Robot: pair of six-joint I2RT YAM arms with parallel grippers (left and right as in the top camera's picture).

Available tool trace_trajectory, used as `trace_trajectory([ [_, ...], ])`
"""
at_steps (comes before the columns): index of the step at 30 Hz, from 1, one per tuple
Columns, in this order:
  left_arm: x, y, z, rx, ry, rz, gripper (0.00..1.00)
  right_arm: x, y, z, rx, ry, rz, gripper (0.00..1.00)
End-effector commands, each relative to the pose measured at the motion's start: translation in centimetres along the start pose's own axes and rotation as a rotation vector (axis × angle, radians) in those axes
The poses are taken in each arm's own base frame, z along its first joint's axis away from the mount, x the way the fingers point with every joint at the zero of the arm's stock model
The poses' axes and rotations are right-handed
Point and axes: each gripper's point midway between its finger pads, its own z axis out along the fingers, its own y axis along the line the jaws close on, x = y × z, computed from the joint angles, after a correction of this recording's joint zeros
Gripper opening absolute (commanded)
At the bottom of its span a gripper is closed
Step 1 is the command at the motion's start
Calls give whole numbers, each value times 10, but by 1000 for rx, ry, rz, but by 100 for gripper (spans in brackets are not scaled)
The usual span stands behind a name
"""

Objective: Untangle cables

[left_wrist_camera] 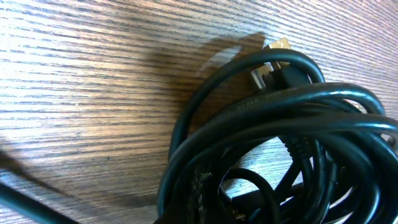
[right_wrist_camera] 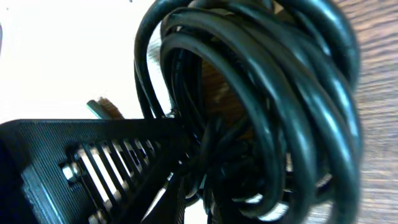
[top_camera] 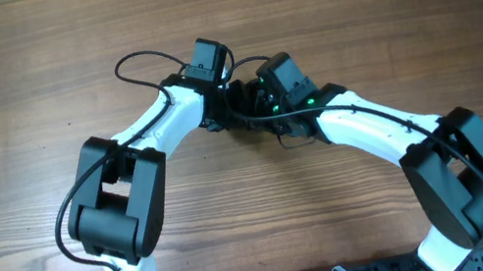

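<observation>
Overhead looking straight down, both wrist views close on cables (left_wrist_camera: 292,99) (shared)

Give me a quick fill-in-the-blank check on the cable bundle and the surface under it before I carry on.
1. The cables are all ___ in colour.
2. The surface beneath them is a ___ table.
3. In the left wrist view, a metal plug pokes out at the ___ of the bundle.

Missing words: black; wooden; top.
</observation>
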Motion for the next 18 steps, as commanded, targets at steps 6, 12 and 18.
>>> trace_trajectory([
  [6, 8, 11, 14, -36, 34, -11, 4, 2, -12, 13, 45, -5, 38, 18],
  [12, 8, 12, 14, -37, 34, -10, 4, 6, -31, 31, 104, -1, 190, 20],
  [18, 9, 12, 14, -39, 36, -11, 4, 8, -35, 35, 116, 5, 211, 8],
])
